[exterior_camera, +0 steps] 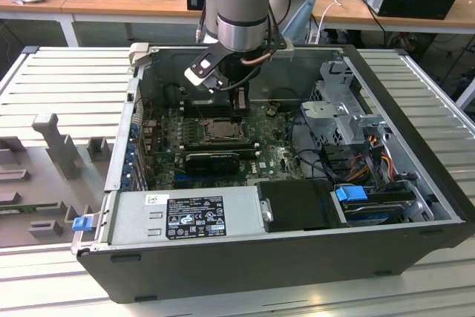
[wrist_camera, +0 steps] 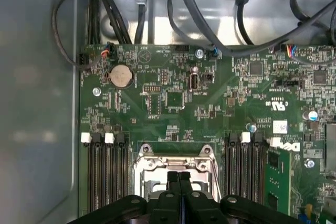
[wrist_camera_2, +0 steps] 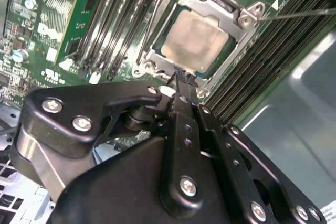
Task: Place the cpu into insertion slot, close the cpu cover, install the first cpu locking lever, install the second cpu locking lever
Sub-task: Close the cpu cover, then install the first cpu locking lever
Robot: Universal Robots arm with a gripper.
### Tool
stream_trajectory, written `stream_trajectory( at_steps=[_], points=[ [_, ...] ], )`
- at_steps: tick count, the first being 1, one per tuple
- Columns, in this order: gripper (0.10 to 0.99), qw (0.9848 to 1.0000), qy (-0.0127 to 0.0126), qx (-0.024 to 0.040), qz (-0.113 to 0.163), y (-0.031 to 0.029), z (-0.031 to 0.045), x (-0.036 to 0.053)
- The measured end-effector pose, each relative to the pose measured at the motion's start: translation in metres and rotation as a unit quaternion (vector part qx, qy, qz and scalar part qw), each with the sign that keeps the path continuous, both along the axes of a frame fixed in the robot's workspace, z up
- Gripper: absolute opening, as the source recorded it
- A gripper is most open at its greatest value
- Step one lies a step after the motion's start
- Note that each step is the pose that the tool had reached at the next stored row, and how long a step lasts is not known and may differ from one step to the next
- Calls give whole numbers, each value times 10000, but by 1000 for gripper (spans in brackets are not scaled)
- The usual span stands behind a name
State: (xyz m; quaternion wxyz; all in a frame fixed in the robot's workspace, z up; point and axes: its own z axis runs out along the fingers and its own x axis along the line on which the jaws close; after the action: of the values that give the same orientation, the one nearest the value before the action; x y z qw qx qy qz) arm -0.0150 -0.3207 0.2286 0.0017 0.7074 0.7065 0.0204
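Slatted grey metal table [exterior_camera: 67, 79] carried one black computer case [exterior_camera: 297, 265], lying open on its side. Inside were one green motherboard [wrist_camera: 173, 114], densely populated, and one silvery boxy power supply [exterior_camera: 133, 220] along the wall nearest the exterior camera. One gripper [wrist_camera_2: 184, 80], matte black with bright screw heads, hung over the insertion slot [exterior_camera: 223, 130]. Its two fingers [wrist_camera: 172, 182] were pressed together with nothing between them, tips at the socket's edge (contact could not be judged). One cpu cover [wrist_camera_2: 156, 51], a thin silvery frame, lay flat around the one cpu [wrist_camera_2: 195, 40], a square with a dull beige-grey metallic face, seated in the slot. One thin wire-like lever rod [wrist_camera_2: 299, 13] ran out from a cover corner. One round coin cell [wrist_camera: 121, 75] sat on the board.
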Motion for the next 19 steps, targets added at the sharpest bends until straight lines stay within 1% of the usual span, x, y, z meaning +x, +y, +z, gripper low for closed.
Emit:
stream_trajectory(
  at_steps=[2, 4, 9, 13, 17, 18, 19],
  points=[
    [106, 10000, 0, -1, 2, 0, -3, -33],
    [106, 10000, 0, 0, 2, 0, -5, -96],
    [106, 10000, 0, 0, 2, 0, -6, -186],
    [106, 10000, 0, 0, 2, 0, -6, -247],
    [106, 10000, 0, 0, 2, 0, -6, -270],
    [106, 10000, 1, 0, 2, -1, 6, -270],
    [106, 10000, 1, 1, 2, 0, 54, -270]
  ],
)
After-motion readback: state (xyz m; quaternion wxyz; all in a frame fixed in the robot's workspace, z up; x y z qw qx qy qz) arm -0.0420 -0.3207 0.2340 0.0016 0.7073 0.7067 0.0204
